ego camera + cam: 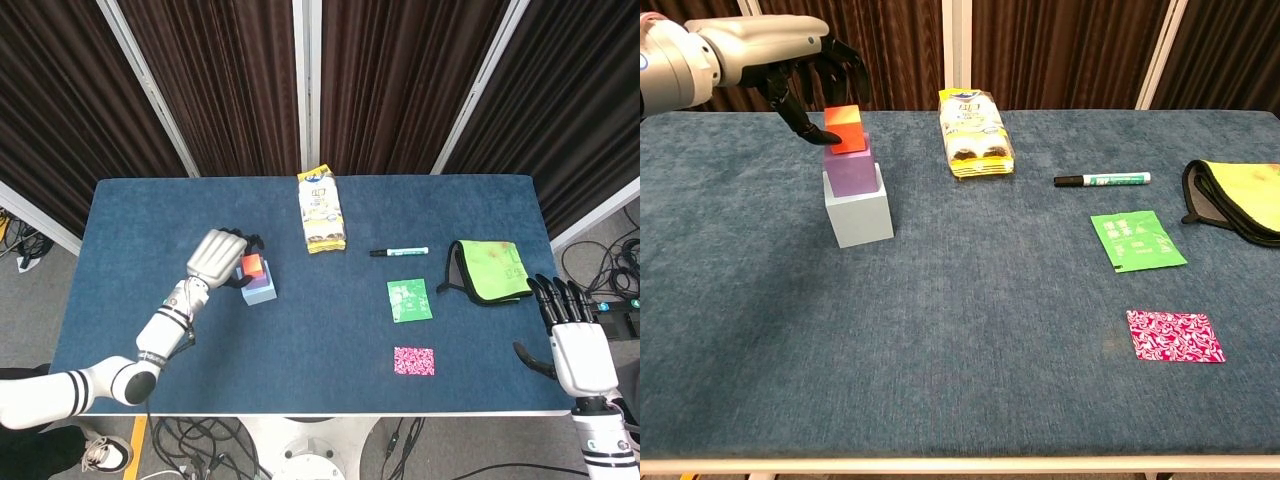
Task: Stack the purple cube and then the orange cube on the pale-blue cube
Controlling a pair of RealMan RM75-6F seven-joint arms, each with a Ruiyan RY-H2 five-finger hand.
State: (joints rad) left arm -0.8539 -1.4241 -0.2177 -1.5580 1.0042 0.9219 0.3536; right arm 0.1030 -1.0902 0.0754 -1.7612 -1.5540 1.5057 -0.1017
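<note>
The left hand (805,75) is gripping the orange cube (844,129) between thumb and fingers, the cube sitting just under and in front of its palm. The orange cube is resting on the purple cube (849,172), which is sitting on the pale-blue cube (860,212) on the table (970,330). The right hand (577,345) is hanging at the table's right edge, empty, fingers spread.

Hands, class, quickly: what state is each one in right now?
Left hand: holding the orange cube, which sits on the purple cube.
Right hand: open, holding nothing, at the table edge.
</note>
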